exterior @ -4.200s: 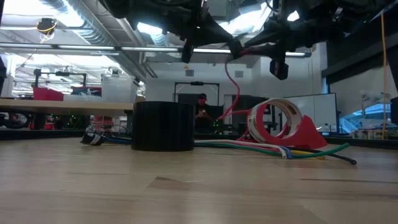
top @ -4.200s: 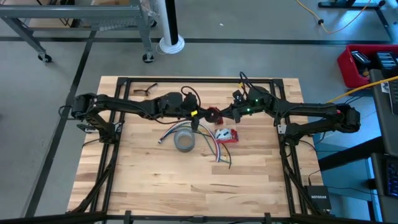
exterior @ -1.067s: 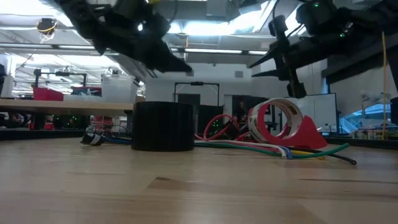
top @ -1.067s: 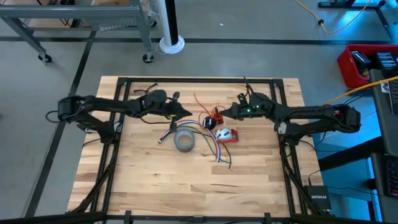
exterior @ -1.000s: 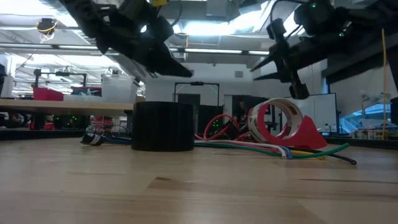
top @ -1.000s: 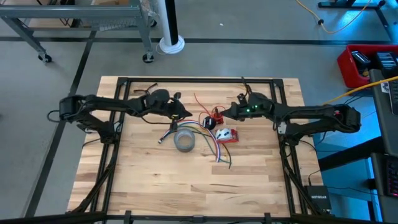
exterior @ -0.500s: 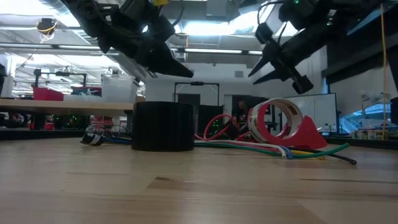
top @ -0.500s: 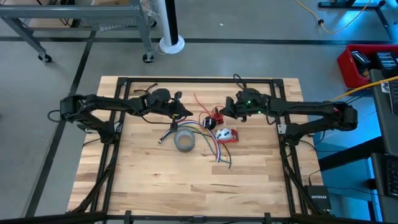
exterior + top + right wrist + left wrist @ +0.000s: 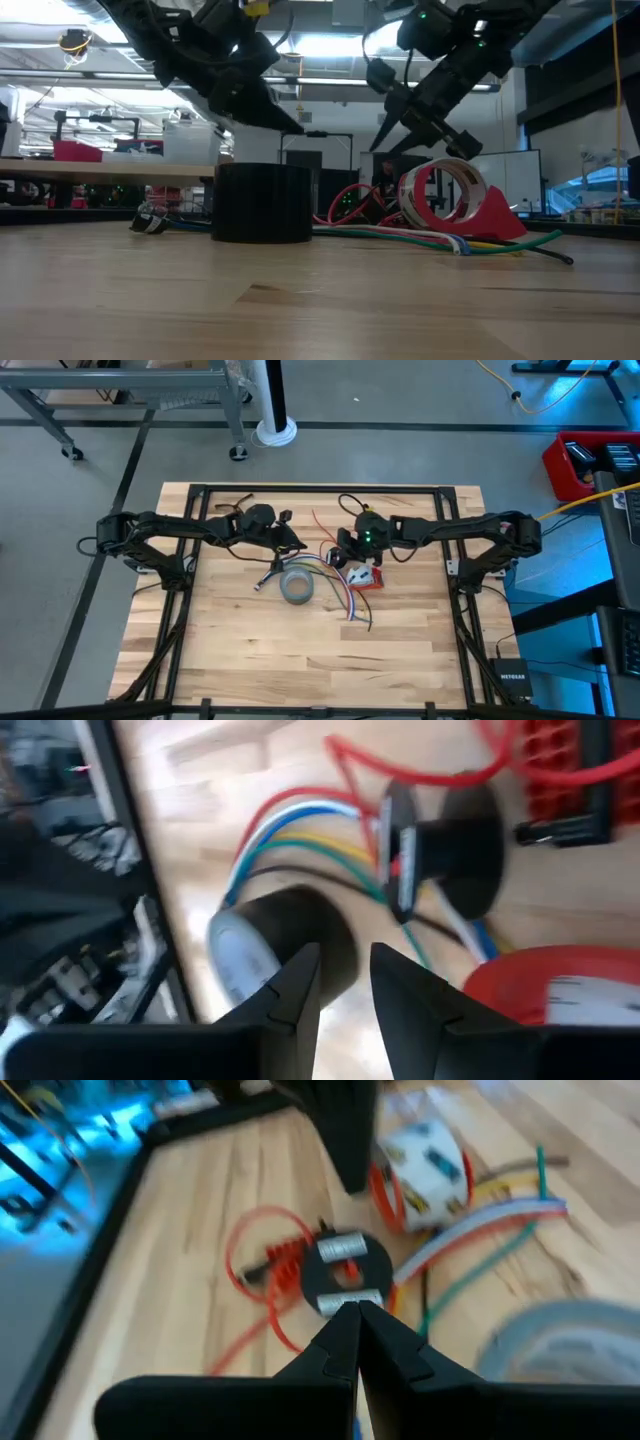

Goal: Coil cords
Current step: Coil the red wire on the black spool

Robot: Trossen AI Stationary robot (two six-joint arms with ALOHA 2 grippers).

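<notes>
One small black round coil lies near the middle of the desk, with one thin red wire looped just behind it. Beside them: one bundle of coloured wires, one grey tape roll, one red tape dispenser. The right gripper hangs just over the black coil, jaws parted narrowly, holding nothing. The left gripper hovers near the coil on its other side, above the tape roll's far edge, jaws closed and empty. One pair of glasses sits at the desk's far edge.
</notes>
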